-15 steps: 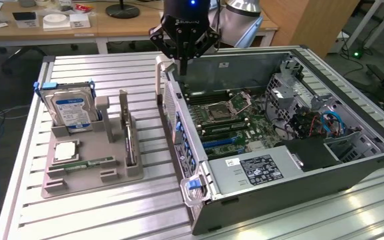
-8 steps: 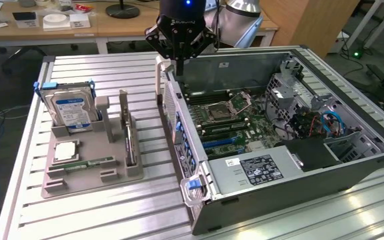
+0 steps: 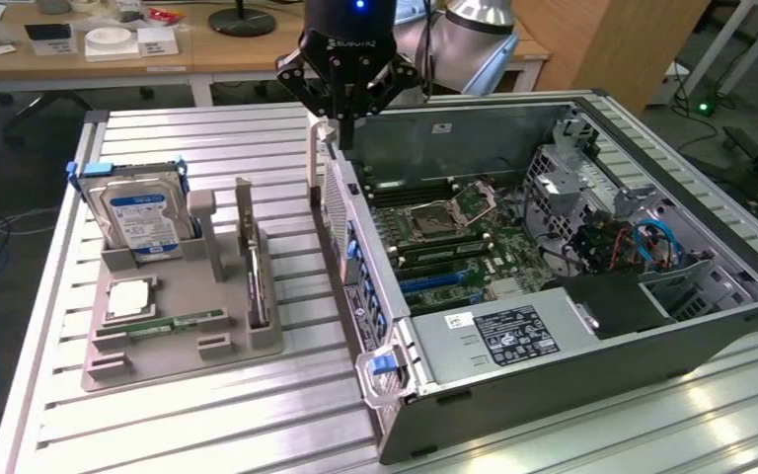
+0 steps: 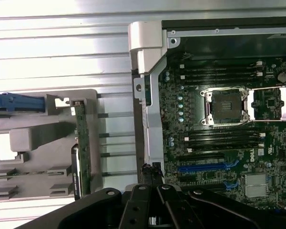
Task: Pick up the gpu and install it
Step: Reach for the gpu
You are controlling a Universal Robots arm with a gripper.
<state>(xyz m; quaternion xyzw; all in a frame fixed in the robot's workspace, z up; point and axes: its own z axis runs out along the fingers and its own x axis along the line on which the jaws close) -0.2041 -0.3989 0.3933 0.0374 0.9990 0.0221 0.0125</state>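
1. While the claw (image 3: 341,133) hangs right over the side wall of the computer case (image 3: 643,355), the gpu (image 3: 258,272) sits well apart from it in the grey tray (image 3: 175,296).
2. The gpu stands up on its thin edge in a slot of the tray. In the wrist view it looks like a thin green strip (image 4: 83,152).
3. From the claw, the gpu lies toward the exterior view's left and closer to that camera. Bare table (image 3: 194,138) slats lie between the tray and the case.
4. The long side of the gpu runs the same way as the case wall under the claw.
5. The claw's fingers look pinched together, with nothing in them.
6. The hard drive (image 3: 142,222) stands farther off in the tray.
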